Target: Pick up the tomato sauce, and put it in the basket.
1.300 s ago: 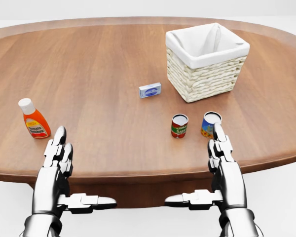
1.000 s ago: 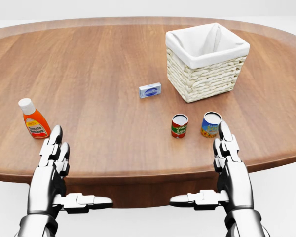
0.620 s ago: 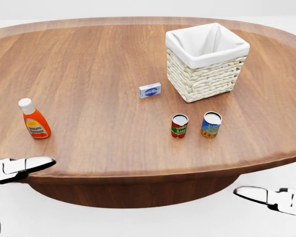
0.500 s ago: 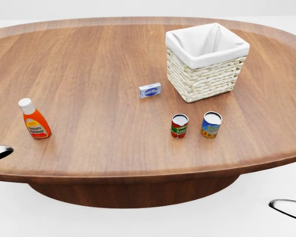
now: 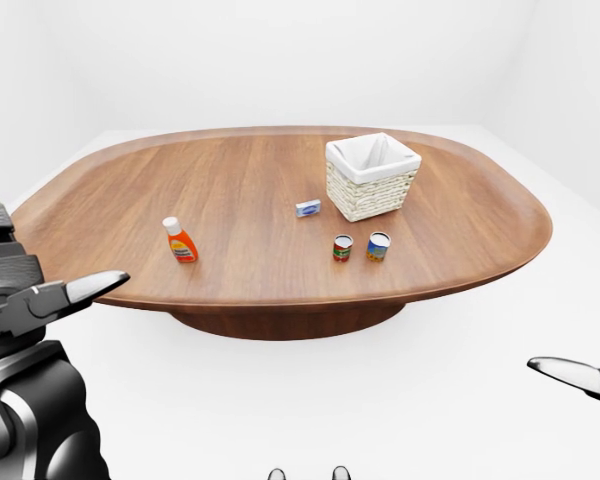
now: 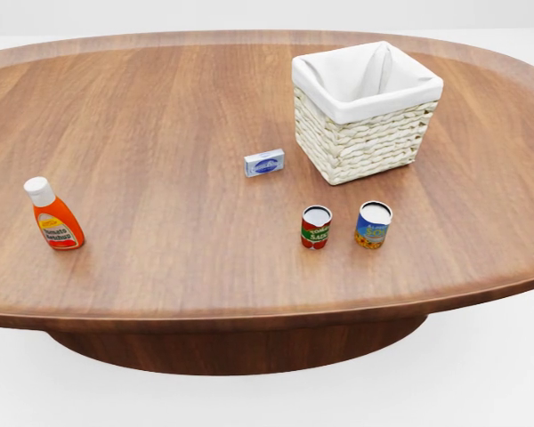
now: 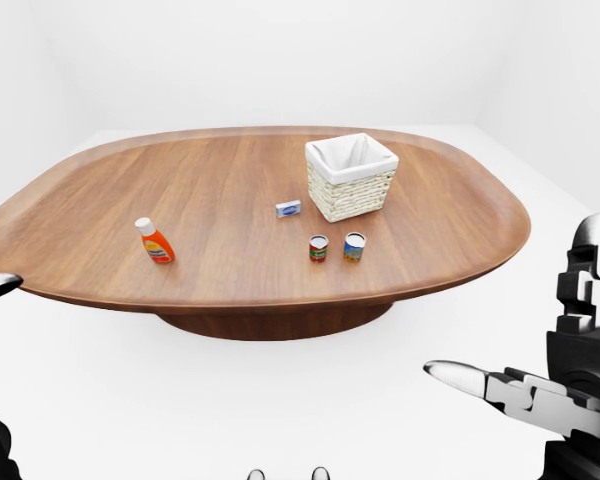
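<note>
The tomato sauce can [image 6: 316, 227], red with a green band, stands upright on the wooden table [image 6: 178, 249], below and left of the wicker basket [image 6: 367, 111] with its white liner. Neither hand shows in the head view. In the left-eye view my left hand [image 5: 55, 255] hangs at the far left, off the table's edge, fingers spread and holding nothing. In the right-eye view my right hand [image 7: 515, 310] sits at the lower right, well below the table's rim, also open and holding nothing. Both hands are far from the can.
A blue and yellow can [image 6: 373, 224] stands just right of the tomato sauce. A small blue-white box [image 6: 264, 163] lies left of the basket. An orange ketchup bottle [image 6: 53, 216] stands near the table's left edge. White floor surrounds the table.
Both hands drew back from the table's near edge, swung outward and left the head view. The head view has shifted slightly, so everything sits a little further left.
</note>
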